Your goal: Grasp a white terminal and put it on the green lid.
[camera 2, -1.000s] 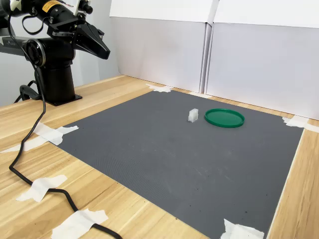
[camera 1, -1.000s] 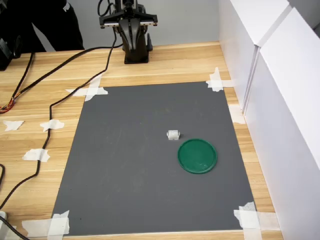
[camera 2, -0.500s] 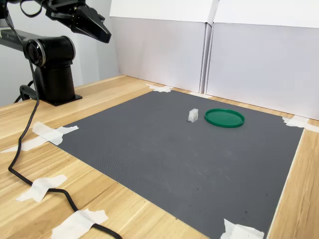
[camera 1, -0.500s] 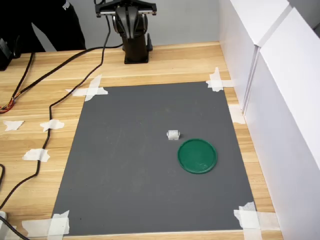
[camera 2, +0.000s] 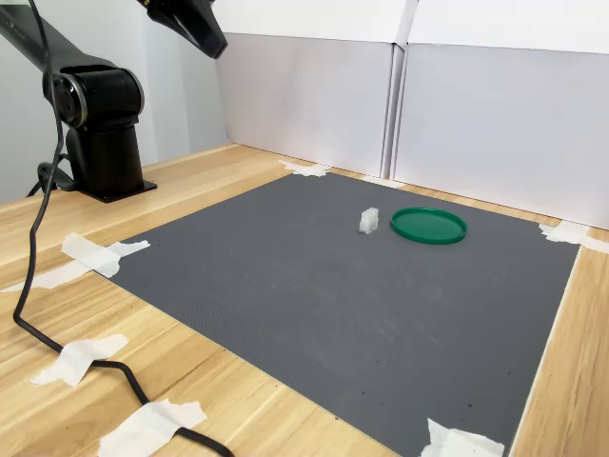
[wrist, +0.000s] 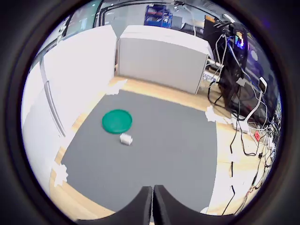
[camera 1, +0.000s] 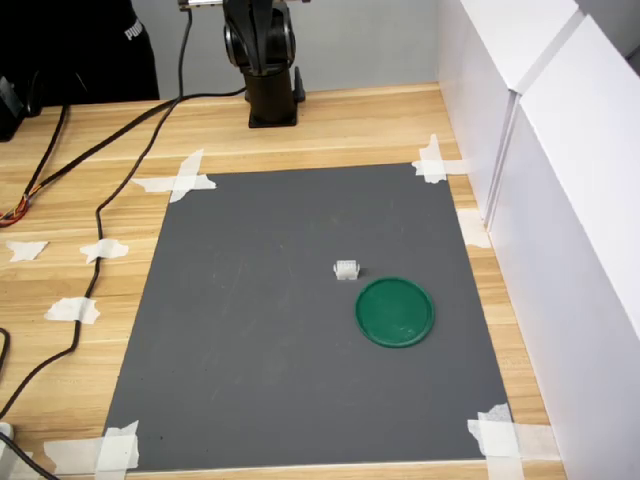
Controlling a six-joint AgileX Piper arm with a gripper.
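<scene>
Tool (wrist: 153, 206): fingers pressed together, tips meeting in the wrist view with nothing between them; raised high near the arm's base, only its dark tip seen at the top of the second exterior view.
White terminal (camera 1: 346, 269): set upright on the grey mat, well ahead of and far below the tool; nothing touches it. In the wrist view it sits ahead and to the left of the closed fingertips, which is judged to make for a sideways shift in the approach.
Green lid (camera 1: 395, 311): laid flat on the mat just beyond the terminal as seen from the tool, near it but apart from it, its top bare. The short gap is judged to call for only a small carry once the terminal is lifted.
Grey mat (camera 1: 250, 350): taped at its corners to the wooden worktop (camera 1: 60, 270), presumably so it cannot slide; its dark face makes the small white part easy to pick out.
White panels (camera 1: 560, 180): stood along the far side of the mat, past the lid from the tool.
Cable (camera 2: 33, 276): trailed across the worktop beside the mat, clear of the path to the terminal.
Step judged: the reach is not yet made; the fingers must be spread before descent.
</scene>
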